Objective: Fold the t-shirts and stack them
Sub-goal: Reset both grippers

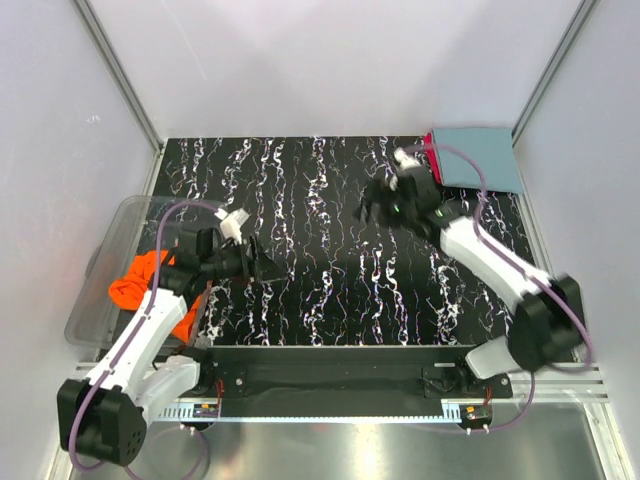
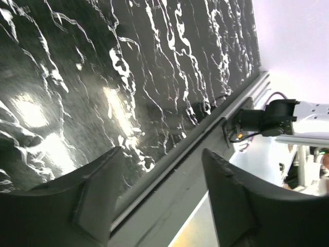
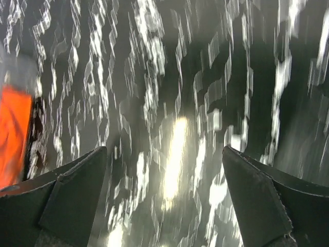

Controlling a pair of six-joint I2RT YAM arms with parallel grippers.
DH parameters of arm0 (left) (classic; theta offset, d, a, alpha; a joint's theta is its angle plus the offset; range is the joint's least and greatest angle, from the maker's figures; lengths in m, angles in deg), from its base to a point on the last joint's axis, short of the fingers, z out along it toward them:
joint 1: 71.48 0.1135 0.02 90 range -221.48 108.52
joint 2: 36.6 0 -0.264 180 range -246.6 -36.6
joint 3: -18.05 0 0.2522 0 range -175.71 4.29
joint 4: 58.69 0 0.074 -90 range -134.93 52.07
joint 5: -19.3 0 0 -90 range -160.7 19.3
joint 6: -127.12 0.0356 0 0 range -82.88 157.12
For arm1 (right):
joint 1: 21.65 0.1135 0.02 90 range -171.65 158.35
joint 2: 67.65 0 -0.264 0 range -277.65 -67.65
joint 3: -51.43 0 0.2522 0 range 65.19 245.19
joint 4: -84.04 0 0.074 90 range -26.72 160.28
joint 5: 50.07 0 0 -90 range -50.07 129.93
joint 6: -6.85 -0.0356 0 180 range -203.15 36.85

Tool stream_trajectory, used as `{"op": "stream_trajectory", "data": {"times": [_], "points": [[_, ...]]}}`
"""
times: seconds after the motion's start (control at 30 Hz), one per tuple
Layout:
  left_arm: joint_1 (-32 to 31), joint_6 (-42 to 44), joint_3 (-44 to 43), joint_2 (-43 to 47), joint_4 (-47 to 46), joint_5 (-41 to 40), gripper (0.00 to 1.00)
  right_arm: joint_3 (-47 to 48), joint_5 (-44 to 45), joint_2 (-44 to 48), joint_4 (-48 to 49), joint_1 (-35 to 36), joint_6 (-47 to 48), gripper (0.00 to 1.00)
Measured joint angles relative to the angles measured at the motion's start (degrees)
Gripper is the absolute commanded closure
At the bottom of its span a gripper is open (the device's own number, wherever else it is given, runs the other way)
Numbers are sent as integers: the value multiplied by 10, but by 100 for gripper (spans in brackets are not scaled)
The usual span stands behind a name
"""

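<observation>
A folded grey-blue t-shirt (image 1: pixel 478 158) lies at the table's back right corner, on top of a red t-shirt (image 1: pixel 432 149) of which only the left edge shows. An orange t-shirt (image 1: pixel 150 285) lies crumpled in the clear bin at the left; it also shows at the left edge of the right wrist view (image 3: pixel 13 134). My left gripper (image 1: pixel 262 265) is open and empty over the table, just right of the bin; in its wrist view (image 2: pixel 162 164) it holds nothing. My right gripper (image 1: pixel 375 208) is open and empty, left of the folded stack, above bare table (image 3: pixel 164 154).
The clear plastic bin (image 1: pixel 105 250) stands at the table's left edge, partly off the black marbled mat (image 1: pixel 330 250). White walls and metal posts enclose the back and sides. The metal rail (image 1: pixel 340 372) with the arm bases runs along the near edge.
</observation>
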Motion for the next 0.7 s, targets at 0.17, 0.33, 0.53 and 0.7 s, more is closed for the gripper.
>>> {"op": "stream_trajectory", "data": {"times": [0.17, 0.33, 0.53, 0.7], "points": [[0, -75, 96, 84, -33, 4, 25, -203, -9, 236, -2, 2, -111, 0], [0, -205, 220, 251, -111, 1, 20, -359, -31, 457, 6, 2, -249, 0], [0, -363, 340, 446, -178, 3, 16, -542, -80, 622, -50, 3, -382, 0], [0, -503, 354, 528, -268, 3, 1, -589, -112, 776, -66, 3, -439, 0]]}}
